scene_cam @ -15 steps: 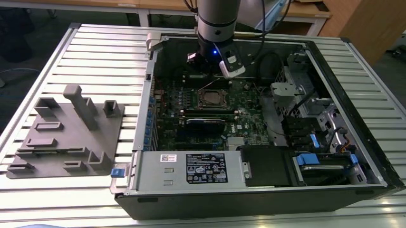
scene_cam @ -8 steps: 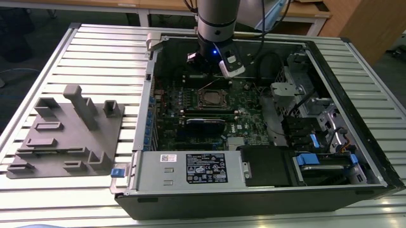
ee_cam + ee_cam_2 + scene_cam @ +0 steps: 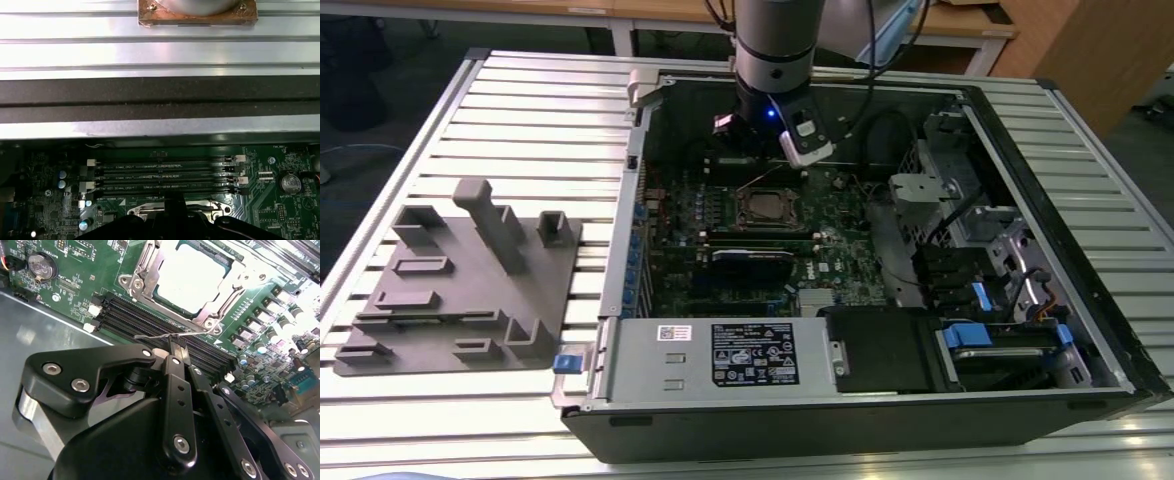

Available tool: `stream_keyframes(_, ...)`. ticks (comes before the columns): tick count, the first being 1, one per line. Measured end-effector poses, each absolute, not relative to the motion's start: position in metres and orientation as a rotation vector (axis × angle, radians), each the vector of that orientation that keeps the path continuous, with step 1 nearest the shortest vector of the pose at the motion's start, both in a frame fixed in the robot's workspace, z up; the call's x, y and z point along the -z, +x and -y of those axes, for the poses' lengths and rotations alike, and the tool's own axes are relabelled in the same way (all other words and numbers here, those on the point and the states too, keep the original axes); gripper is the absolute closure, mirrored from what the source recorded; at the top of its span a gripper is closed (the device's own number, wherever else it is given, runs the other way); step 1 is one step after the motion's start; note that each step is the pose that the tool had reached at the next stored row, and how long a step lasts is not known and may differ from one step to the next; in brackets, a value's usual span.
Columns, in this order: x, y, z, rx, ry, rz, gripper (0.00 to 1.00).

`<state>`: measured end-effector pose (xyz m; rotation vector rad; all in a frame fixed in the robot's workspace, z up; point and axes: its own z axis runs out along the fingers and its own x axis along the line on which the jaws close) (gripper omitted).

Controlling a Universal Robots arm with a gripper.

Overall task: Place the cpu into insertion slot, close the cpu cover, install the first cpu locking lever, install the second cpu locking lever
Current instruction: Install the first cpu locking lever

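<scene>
Closest to us, the gripper (image 3: pixel 178 343) has its black fingers drawn fully shut. Their tips meet a thin wire locking lever (image 3: pixel 150 336). We cannot tell whether they pinch the wire or only press on it.

Directly beneath the tips run the long black memory slots (image 3: pixel 145 317). Just beyond them lies the cpu (image 3: pixel 192 275), its pale face seated in the insertion slot (image 3: pixel 743 210). The cpu cover (image 3: pixel 197 315) looks to be folded down around it.

Our worry is the lever. It is thin and probably springy, and the closed tips give it little to bear on. If it slips off the fingertips it could snap back and leave the cover unclamped. The tips could also drop onto the memory slots or the green board (image 3: pixel 75 285) beside them. A push slightly off line could bend the wire rather than swing it.
</scene>
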<state>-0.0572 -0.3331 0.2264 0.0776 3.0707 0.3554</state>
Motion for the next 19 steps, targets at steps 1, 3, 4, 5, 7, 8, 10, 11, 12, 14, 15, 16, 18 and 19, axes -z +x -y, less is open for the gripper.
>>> stream_keyframes(1,-0.2258,-0.0571,0.3330,-0.355,0.078,-3.071,0.90)
stream_keyframes(3,-0.2250,-0.0561,0.3330,-0.355,0.078,-3.071,0.90)
stream_keyframes(4,-0.2246,-0.0556,0.3329,-0.355,0.078,-3.072,0.90)
stream_keyframes(5,-0.2242,-0.0552,0.3328,-0.355,0.078,-3.072,0.90)
stream_keyframes(7,-0.2235,-0.0543,0.3326,-0.356,0.078,-3.073,0.90)
stream_keyframes(8,-0.2232,-0.0538,0.3324,-0.356,0.078,-3.074,0.90)
stream_keyframes(10,-0.2226,-0.0522,0.3321,-0.356,0.079,-3.076,0.90)
stream_keyframes(11,-0.2224,-0.0514,0.3319,-0.356,0.079,-3.077,0.90)
stream_keyframes(12,-0.2223,-0.0510,0.3318,-0.356,0.079,-3.077,0.90)
stream_keyframes(14,-0.2223,-0.0509,0.3319,-0.356,0.079,-3.078,0.90)
stream_keyframes(15,-0.2223,-0.0509,0.3319,-0.356,0.079,-3.078,0.90)
stream_keyframes(16,-0.2223,-0.0508,0.3319,-0.356,0.079,-3.078,0.90)
stream_keyframes(18,-0.2221,-0.0507,0.3317,-0.356,0.079,-3.078,0.90)
stream_keyframes(19,-0.2219,-0.0504,0.3313,-0.356,0.079,-3.078,0.90)
